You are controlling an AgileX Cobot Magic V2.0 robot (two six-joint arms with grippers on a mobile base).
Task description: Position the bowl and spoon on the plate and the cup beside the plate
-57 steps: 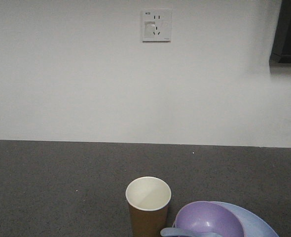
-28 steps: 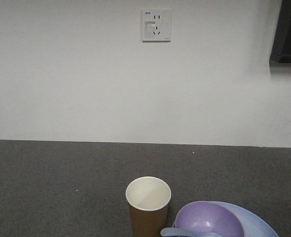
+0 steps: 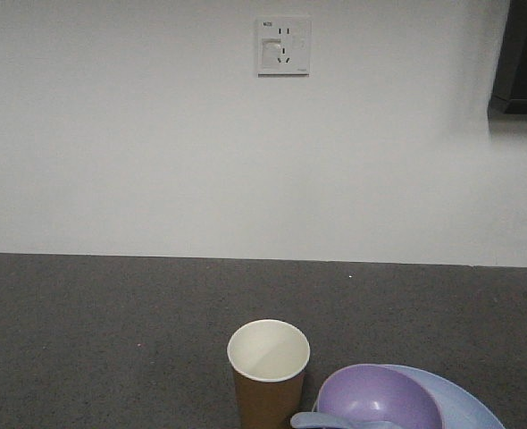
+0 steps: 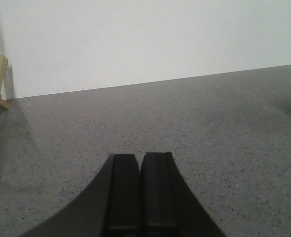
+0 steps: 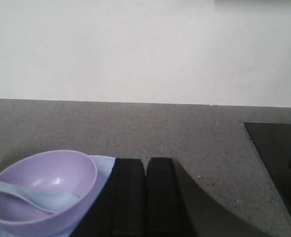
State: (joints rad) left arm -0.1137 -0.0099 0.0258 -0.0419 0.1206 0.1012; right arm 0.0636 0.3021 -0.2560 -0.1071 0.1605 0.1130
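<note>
Nothing moved since earlier | lavender plastic bowl (image 3: pixel 378 397) with pale blue spoon (image 5: pixel 32 196) on blue plate (image 3: pixel 464 402); kraft paper cup (image 3: pixel 268 371) beside | left gripper (image 4: pixel 141 160), right gripper (image 5: pixel 146 165) jaws pressed together, empty | keep clear, retract gently.

Left gripper (image 4: pixel 139 163): two matte black, flat-faced rectangular fingers with squared tips, entering from 6 o'clock. Right gripper (image 5: pixel 145 168): an identical matte black pair, also plain and unmarked.
</note>
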